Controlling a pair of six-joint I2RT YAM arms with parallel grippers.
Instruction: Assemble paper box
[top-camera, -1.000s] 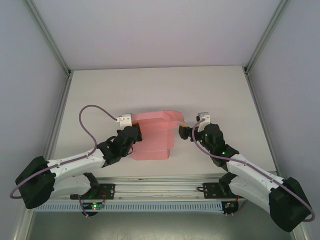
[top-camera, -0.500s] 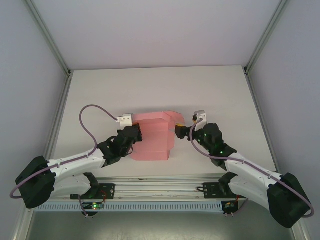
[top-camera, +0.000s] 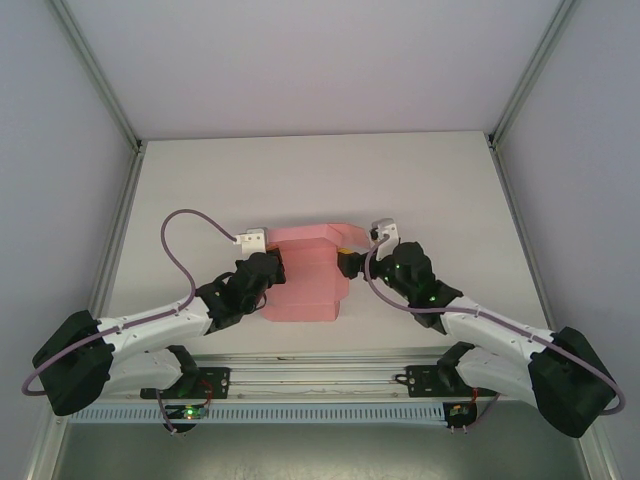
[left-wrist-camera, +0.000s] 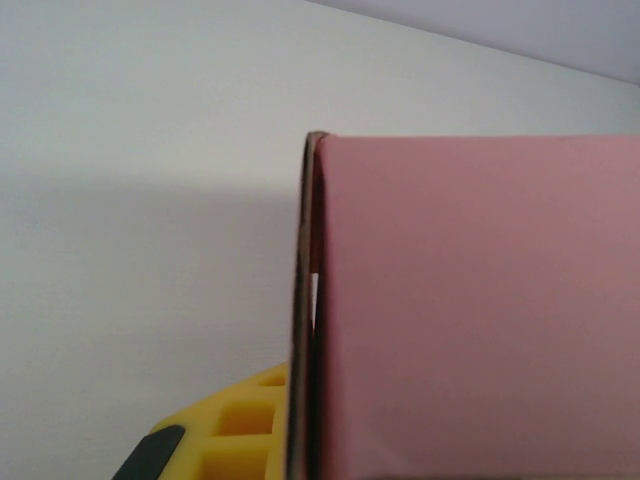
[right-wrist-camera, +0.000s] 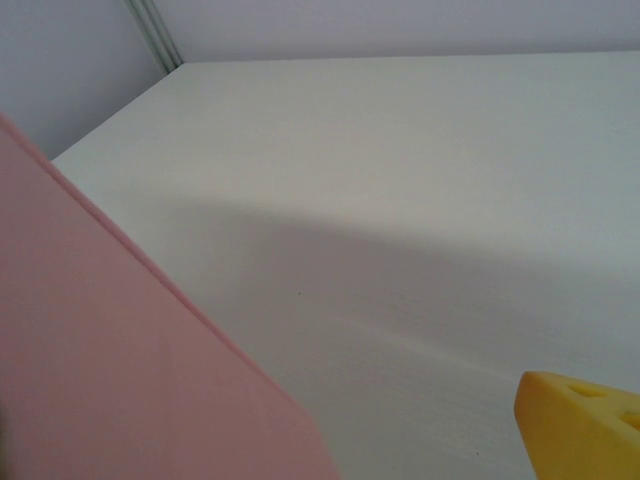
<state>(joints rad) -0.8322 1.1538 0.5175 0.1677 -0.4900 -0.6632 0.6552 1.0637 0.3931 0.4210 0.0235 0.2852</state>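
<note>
The pink paper box lies partly folded at the middle of the white table, with a raised panel along its far side. My left gripper is shut on the box's left edge. In the left wrist view the doubled card edge runs straight up from the jaws, beside one yellow finger. My right gripper stands open at the box's right edge. A pink panel crosses the lower left of the right wrist view, and one yellow fingertip shows at the lower right, apart from the card.
The white table stretches behind the box to the back wall. Aluminium frame posts rise at both back corners. A purple cable loops above the left arm. The arm bases and a rail line the near edge.
My right gripper has moved left, from a little way off to the box's right edge. The left gripper and the box have stayed put.
</note>
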